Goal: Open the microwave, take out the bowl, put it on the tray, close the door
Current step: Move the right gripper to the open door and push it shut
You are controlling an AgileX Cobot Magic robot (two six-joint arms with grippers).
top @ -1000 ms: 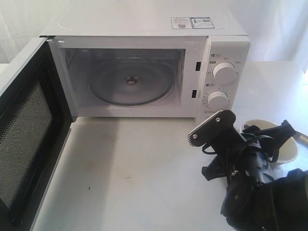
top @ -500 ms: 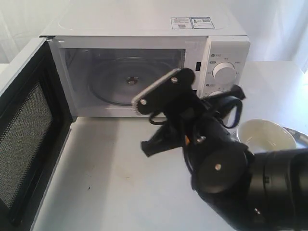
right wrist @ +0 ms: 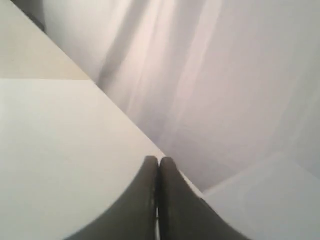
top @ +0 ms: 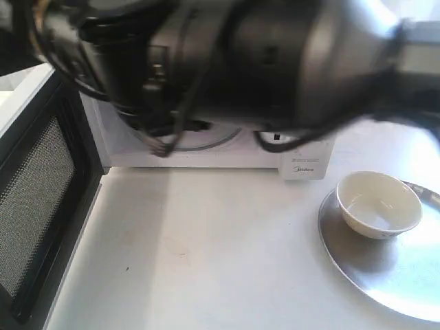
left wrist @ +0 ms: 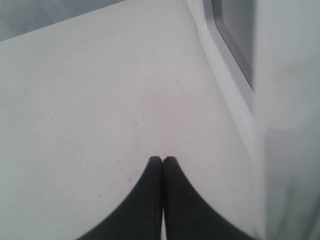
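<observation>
Ext view, L edge: door [top: 38,206] swung open, mesh face showing. Top: blurred dark arm [top: 240,62] spans frame, microwave [top: 306,165] mostly hidden behind it. Lower R: bowl [top: 378,205] upright on tray [top: 385,282], by its upper-L rim. Wrist views: left gripper [left wrist: 163,161] jaws pressed together, empty, over table [left wrist: 75,100]; right gripper [right wrist: 159,161] jaws pressed together too, empty.

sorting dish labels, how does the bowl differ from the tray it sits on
The bowl is cream-white; the tray is shiny silver metal. The bowl is small and deep; the tray is much wider and nearly flat, with a low rim. The bowl shows whole; the tray runs off the picture's edge. Both are round.
</observation>
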